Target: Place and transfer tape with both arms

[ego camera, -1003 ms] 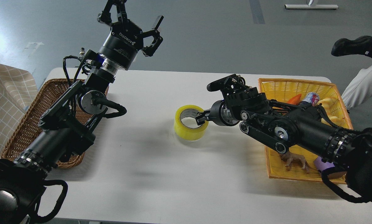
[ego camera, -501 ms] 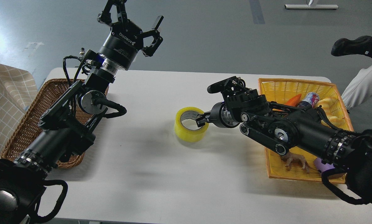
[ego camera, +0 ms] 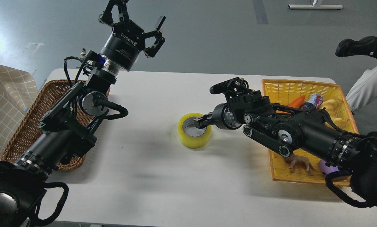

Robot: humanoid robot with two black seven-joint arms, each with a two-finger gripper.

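The tape (ego camera: pixel 193 137), a yellow roll with a grey-white core, lies flat at the middle of the white table (ego camera: pixel 163 176). My right gripper (ego camera: pixel 199 122) reaches in from the right and is open at the roll's right wall, with one finger inside the core. My left gripper (ego camera: pixel 132 19) is open and empty, raised high above the table's far left edge, well away from the tape.
A brown wicker basket (ego camera: pixel 16 135) stands at the left under my left arm. A yellow basket (ego camera: pixel 283 90) at the right holds an orange carrot toy (ego camera: pixel 297 100), a can (ego camera: pixel 313 100), a pale yellow croissant toy (ego camera: pixel 333 104) and a brown animal toy (ego camera: pixel 299 164). A person's leg (ego camera: pixel 366 83) is at the far right.
My right gripper has lowered the tape a little, down and slightly nearer, so the roll now rests on the table. The left arm has not moved.
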